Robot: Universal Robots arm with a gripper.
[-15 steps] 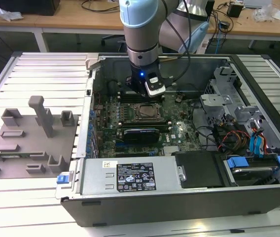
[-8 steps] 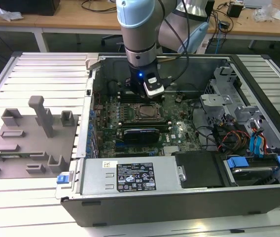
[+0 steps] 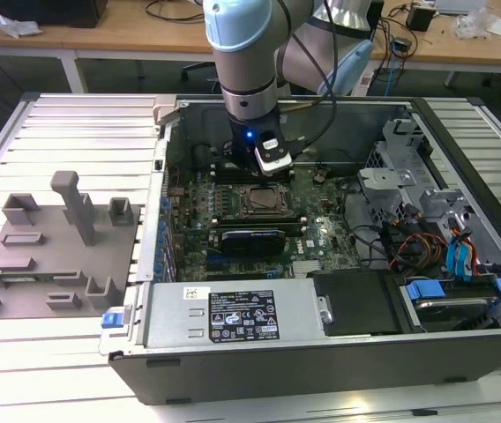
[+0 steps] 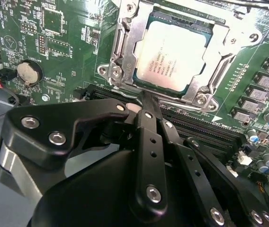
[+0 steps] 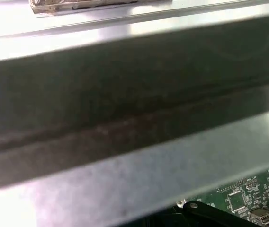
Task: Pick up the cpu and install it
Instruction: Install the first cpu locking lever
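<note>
I have the arm's black hand [image 4: 146, 101] down inside the open grey metal computer case [image 3: 462, 344], hanging just above the green motherboard [image 3: 321, 225]. In the second wrist view its slim black fingers [image 4: 149, 106] look drawn together into one narrow tip with nothing between them, so I read the hand as closed and empty. That tip sits just beside the near edge of the square metal-framed socket [image 4: 125, 47], whether touching the frame or just clear of it I cannot tell. The cpu [image 4: 172, 56], a small flat square chip with a pale silvery metal top, lies flat inside that socket frame. In the exterior view the socket [image 3: 264, 202] sits just below the hand, with a long black rectangular card [image 3: 250, 238] beside it. Towards the exterior view's left, a grey moulded tray [image 3: 48, 264] with upright posts rests on the pale slatted table [image 3: 74, 132], well apart from the case.
</note>
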